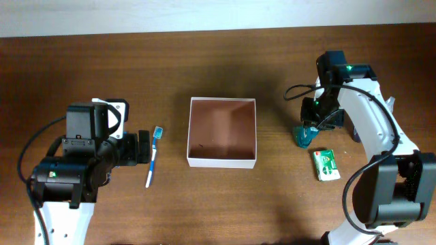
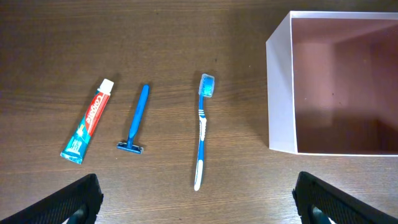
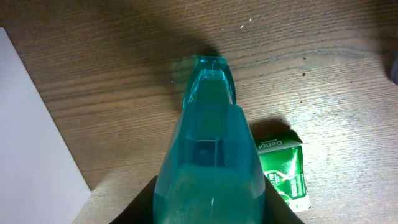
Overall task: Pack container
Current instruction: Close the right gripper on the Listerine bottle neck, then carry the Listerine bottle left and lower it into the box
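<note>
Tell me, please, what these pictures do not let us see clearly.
1. Toothpaste and razor: absent from the overhead view, probably under the left arm.
2. Container: right side cut off by the left wrist frame edge.
3. Bottle: near end cut off in the right wrist view, though the right gripper clearly grips it.
4. Soap pack: partly behind the bottle, right wrist view.

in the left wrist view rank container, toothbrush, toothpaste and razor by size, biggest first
1. container, largest though cut off by the frame
2. toothbrush
3. toothpaste
4. razor, slightly shorter than the toothpaste and thinner
</note>
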### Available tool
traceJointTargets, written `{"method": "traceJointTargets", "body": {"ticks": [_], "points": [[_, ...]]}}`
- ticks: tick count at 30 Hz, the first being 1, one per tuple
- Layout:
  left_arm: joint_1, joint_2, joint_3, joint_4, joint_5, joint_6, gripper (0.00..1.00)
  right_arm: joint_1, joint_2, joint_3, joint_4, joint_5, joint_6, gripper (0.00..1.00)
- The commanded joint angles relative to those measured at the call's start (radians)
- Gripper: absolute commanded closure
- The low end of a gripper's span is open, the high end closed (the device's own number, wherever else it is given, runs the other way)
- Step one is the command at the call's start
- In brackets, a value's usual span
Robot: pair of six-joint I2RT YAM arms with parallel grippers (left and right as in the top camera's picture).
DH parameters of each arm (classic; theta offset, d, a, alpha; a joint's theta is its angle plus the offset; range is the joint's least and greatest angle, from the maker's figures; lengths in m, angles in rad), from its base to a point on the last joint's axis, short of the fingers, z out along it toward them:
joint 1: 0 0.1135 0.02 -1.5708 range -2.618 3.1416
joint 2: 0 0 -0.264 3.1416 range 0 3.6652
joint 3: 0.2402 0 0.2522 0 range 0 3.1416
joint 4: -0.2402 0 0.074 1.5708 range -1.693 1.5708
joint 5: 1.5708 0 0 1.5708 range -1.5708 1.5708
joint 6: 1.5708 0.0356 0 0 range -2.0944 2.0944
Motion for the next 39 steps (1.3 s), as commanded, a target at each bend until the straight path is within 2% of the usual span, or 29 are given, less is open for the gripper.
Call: {"method": "traceJointTargets", "body": {"ticks": [1, 4, 7, 11, 16, 20, 23, 28, 35, 39], "points": [[0.000, -0.002, 0.020, -0.001, 0.008, -0.009, 0.01, 0.003, 0.011, -0.012, 0.003, 0.021, 0.002, 0.82], [0.000, -0.002, 0.020, -0.001, 0.008, -0.009, 0.01, 0.003, 0.008, 0.030, -0.018, 0.021, 0.001, 0.86], [0.001, -0.002, 0.020, 0.000, 0.007, -0.009, 0.00, 0.004, -0.005, 0.098, -0.054, 0.023, 0.000, 0.96], [0.001, -0.002, 0.020, 0.000, 0.007, -0.009, 0.01, 0.037, -0.032, 0.200, -0.119, 0.037, -0.040, 0.96], [0.001, -0.002, 0.020, 0.000, 0.008, -0.009, 0.01, 0.229, -0.084, 0.434, -0.227, 0.054, -0.035, 0.96], [0.000, -0.002, 0.020, -0.001, 0.008, -0.009, 0.01, 0.415, -0.084, 0.535, -0.229, 0.056, 0.040, 0.96], [0.001, -0.002, 0.020, 0.000, 0.008, -0.009, 0.01, 0.529, -0.069, 0.536, -0.201, 0.057, 0.146, 0.96], [0.000, -0.002, 0.020, 0.000, 0.008, -0.009, 0.00, 0.626, -0.004, 0.534, -0.153, 0.063, 0.258, 0.96], [0.000, -0.002, 0.020, 0.000, 0.008, -0.009, 0.01, 0.672, 0.143, 0.534, -0.092, 0.078, 0.403, 0.96], [0.000, -0.002, 0.020, 0.000, 0.008, -0.009, 0.01, 0.670, 0.216, 0.534, -0.082, 0.076, 0.411, 0.96]]}}
